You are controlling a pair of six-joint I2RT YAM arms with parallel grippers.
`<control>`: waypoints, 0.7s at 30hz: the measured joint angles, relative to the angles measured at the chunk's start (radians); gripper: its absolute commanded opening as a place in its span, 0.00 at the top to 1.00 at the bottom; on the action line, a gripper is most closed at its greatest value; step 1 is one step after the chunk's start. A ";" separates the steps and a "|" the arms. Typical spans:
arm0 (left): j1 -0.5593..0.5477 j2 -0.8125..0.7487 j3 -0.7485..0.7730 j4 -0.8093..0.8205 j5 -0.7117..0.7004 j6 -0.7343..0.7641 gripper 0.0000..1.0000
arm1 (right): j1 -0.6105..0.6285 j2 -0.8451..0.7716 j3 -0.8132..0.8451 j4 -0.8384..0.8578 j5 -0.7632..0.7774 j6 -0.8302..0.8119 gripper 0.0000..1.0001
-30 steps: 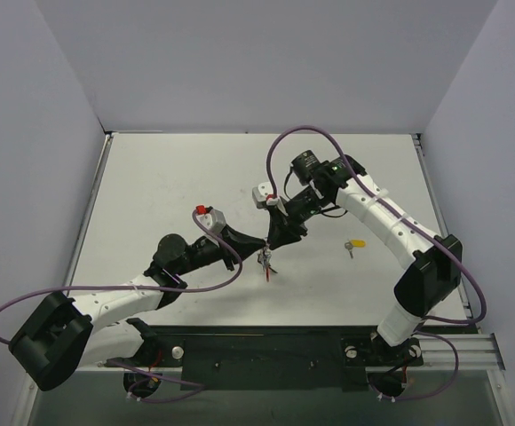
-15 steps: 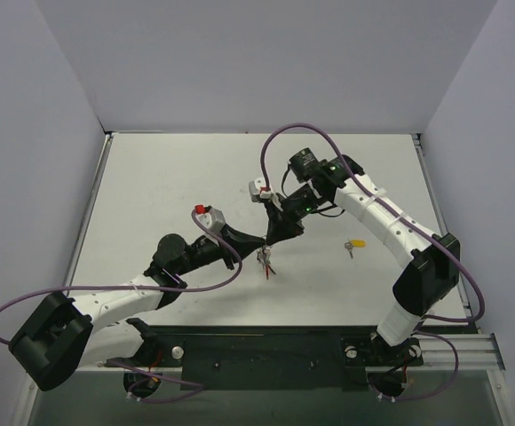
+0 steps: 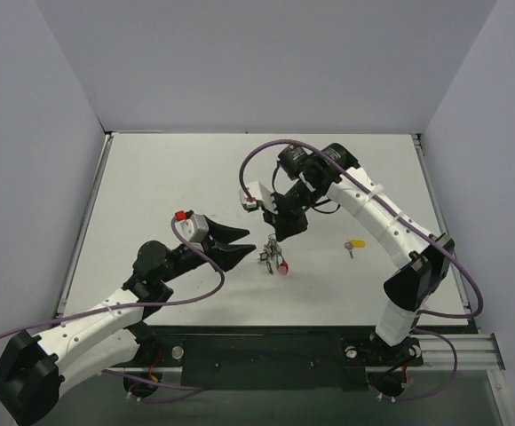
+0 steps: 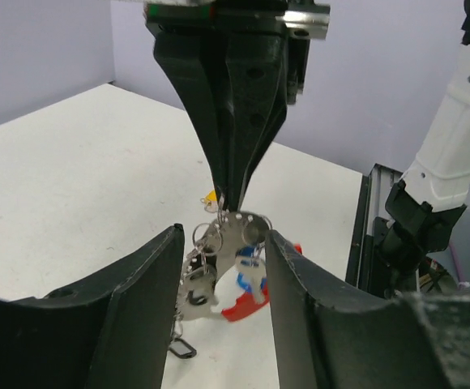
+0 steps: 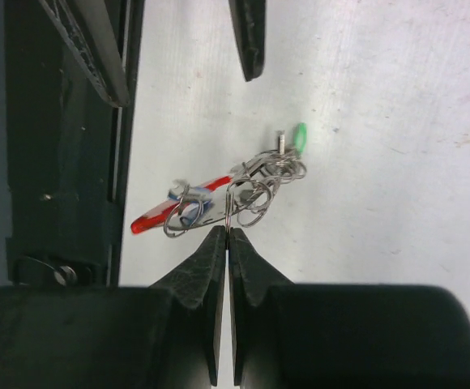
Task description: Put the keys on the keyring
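The keyring [image 5: 188, 212], part red and part silvery, hangs well above the table with small rings and keys bunched on it. A green-capped key [image 5: 300, 136] and a blue-capped key [image 4: 251, 280] are in the bunch. My right gripper [image 5: 228, 231] points down and is shut on a thin silvery loop of the keyring [image 3: 275, 258]. My left gripper [image 4: 223, 235] stands open with the bunch just beyond its fingers [image 4: 142, 296], touching neither. From above, the left gripper [image 3: 250, 246] is just left of the right gripper [image 3: 276, 238]. A yellow-capped key [image 3: 357, 242] lies alone on the table to the right.
The white table [image 3: 151, 186] ends at walls at the back and sides. A black rail [image 3: 266, 359] with the arm bases runs along the near edge. Purple cables [image 3: 266, 151] loop over both arms.
My left gripper has opened, let go of the bunch and drawn back a little to the left. My right gripper has turned a little, and the bunch now hangs from its shut fingers.
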 measured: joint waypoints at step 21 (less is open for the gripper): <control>-0.148 0.178 0.013 -0.018 -0.202 0.423 0.51 | 0.156 0.144 0.262 -0.175 0.470 -0.071 1.00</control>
